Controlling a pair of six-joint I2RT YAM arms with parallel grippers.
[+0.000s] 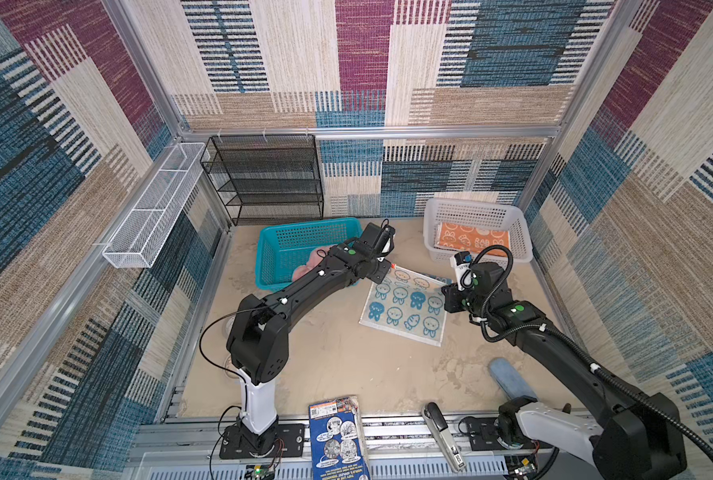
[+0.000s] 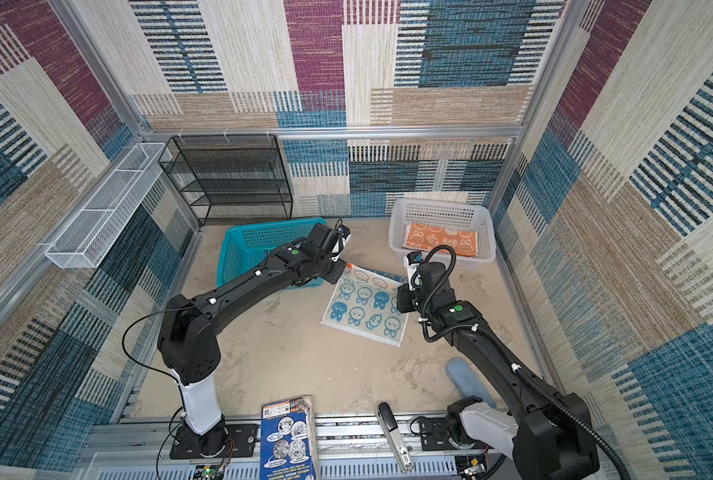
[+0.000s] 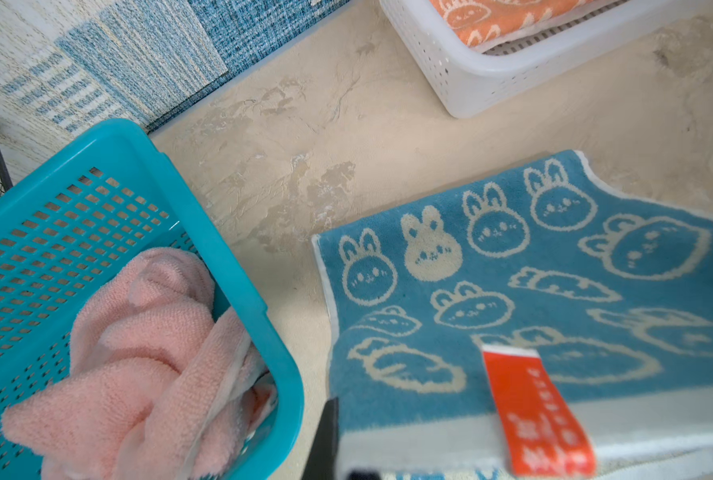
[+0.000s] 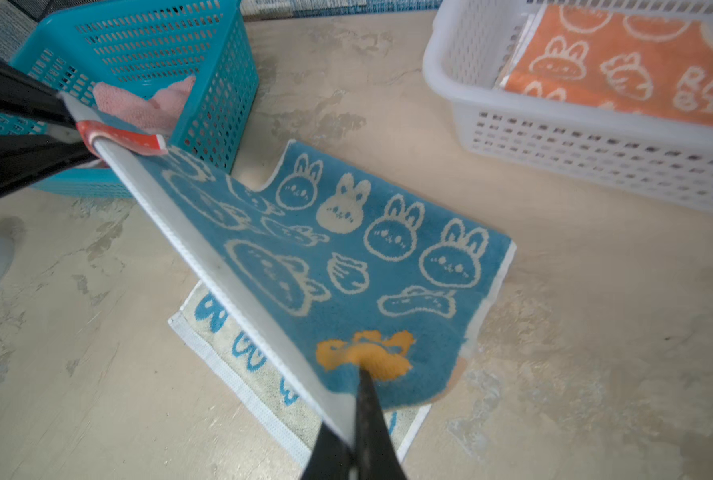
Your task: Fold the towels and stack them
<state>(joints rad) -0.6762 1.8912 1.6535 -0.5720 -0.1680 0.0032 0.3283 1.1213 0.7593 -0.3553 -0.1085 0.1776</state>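
The blue rabbit-print towel [image 1: 404,307] lies on the table with its pale underside up, its far edge lifted and stretched between both grippers. My left gripper [image 3: 338,457] is shut on the white hem by the red tag [image 3: 533,411], next to the teal basket [image 1: 305,226]. My right gripper [image 4: 355,436] is shut on the hem's other corner, near an orange patch. The pink towel [image 3: 138,353] sits crumpled in the teal basket. The orange towel [image 1: 475,241] lies folded in the white basket [image 1: 475,208].
A black mesh shelf [image 1: 267,178] stands at the back left, with a white wire rack [image 1: 151,208] on the left wall. A blue printed box [image 1: 338,440] and a stapler [image 1: 444,436] lie at the front edge. A blue roll [image 1: 510,378] sits under the right arm.
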